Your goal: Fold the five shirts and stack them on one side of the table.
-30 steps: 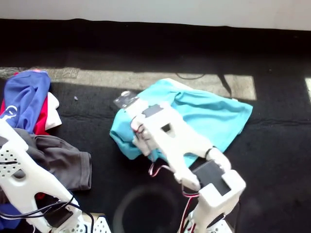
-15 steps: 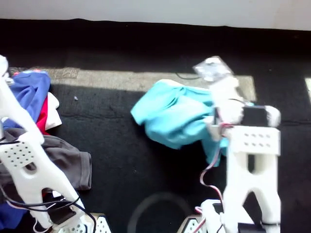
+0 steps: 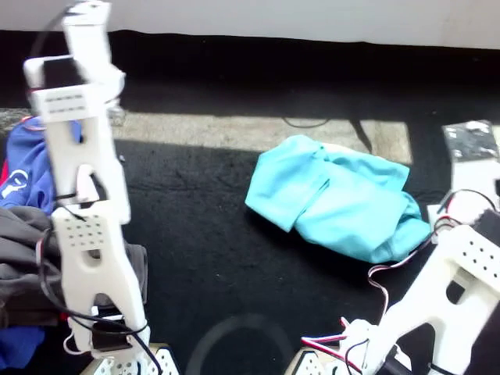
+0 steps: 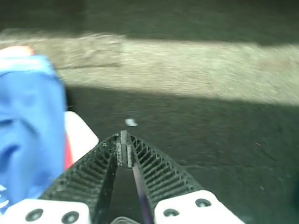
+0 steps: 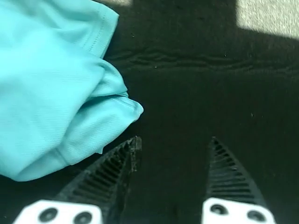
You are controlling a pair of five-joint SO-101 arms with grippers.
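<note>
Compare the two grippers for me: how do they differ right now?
The left gripper has its fingers shut; the right gripper has them open. The left gripper is near the blue shirt, the right gripper beside the turquoise shirt. Both hold nothing.

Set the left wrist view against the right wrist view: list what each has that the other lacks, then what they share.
Left wrist view: a blue shirt and the left gripper, shut. Right wrist view: the turquoise shirt and the right gripper, open beside it. Both: the dark table cover and a sunlit strip.
</note>
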